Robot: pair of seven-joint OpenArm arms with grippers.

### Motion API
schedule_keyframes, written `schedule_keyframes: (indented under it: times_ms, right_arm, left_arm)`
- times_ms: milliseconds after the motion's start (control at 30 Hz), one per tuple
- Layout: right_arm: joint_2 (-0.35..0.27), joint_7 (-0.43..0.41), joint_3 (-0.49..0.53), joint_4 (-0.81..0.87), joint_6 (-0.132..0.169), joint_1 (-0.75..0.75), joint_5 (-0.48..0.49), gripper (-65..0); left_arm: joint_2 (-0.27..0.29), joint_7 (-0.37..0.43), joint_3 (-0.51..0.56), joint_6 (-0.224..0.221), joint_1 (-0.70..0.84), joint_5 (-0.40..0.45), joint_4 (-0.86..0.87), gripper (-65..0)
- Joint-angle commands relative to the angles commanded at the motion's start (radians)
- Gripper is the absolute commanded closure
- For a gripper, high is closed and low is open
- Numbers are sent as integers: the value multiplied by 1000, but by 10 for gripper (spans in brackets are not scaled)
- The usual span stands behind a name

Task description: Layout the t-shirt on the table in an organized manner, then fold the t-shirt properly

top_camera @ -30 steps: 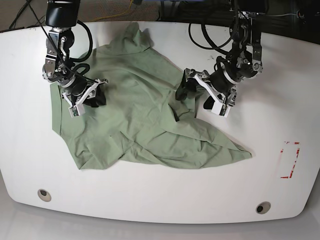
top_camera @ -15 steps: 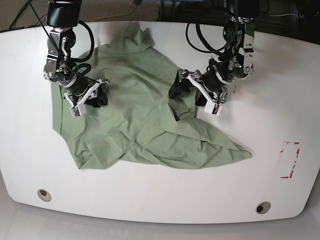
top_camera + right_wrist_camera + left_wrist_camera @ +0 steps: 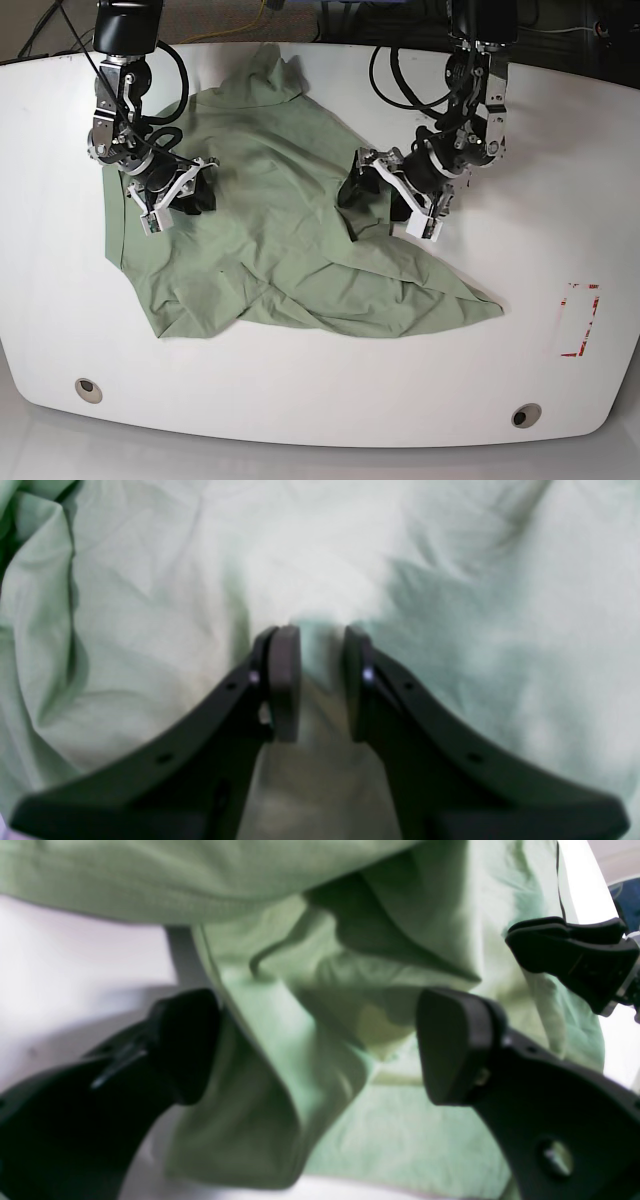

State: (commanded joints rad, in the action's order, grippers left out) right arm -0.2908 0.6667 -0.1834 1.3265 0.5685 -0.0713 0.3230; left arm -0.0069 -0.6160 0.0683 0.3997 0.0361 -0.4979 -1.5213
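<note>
The pale green t-shirt [image 3: 280, 230] lies crumpled and skewed on the white table [image 3: 330, 400], one point trailing to the front right. My left gripper [image 3: 375, 200] is at the shirt's right side. In the left wrist view it stands open [image 3: 320, 1040], with a raised fold of the t-shirt [image 3: 310, 965] between its spread fingers. My right gripper [image 3: 185, 192] rests on the shirt's left part. In the right wrist view it [image 3: 321, 680] is nearly closed, with flat cloth of the t-shirt [image 3: 450, 580] showing between its fingertips.
Two round grey grommets [image 3: 88, 388] [image 3: 525, 415] sit near the table's front edge. A red tape mark [image 3: 580, 320] is at the right. Black cables loop behind both arms at the back. Bare table [image 3: 75, 955] shows beside the left gripper.
My left gripper has moved leftward over the shirt's right fold. The right gripper has stayed where it was.
</note>
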Motion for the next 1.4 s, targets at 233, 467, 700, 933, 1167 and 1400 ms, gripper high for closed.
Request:
schedule_keyframes:
  times_ms: [233,467,700,933,1167,1400]
  right_arm:
    - [0,0,0,-2,0,0,0,-151]
    - [0,0,0,-2,0,0,0,-151]
    - [0,0,-2,-2,0,0,0,-151]
    - [0,0,-2,-2,0,0,3,-151]
    - [0,0,-2,-2,0,0,3,-151]
    - [-2,0,-8,-2,0,0,3,-151]
  left_arm:
    - [2,0,6,0,-9,0,0,-540]
    - [2,0,6,-2,-15,0,0,-528]
    - [0,0,6,0,-15,0,0,-271]
    - [-2,0,5,0,-15,0,0,-154]
    - [-20,0,2,0,-9,-3,-9,-152]
    - [-31,0,-20,0,-6,-3,-9,-75]
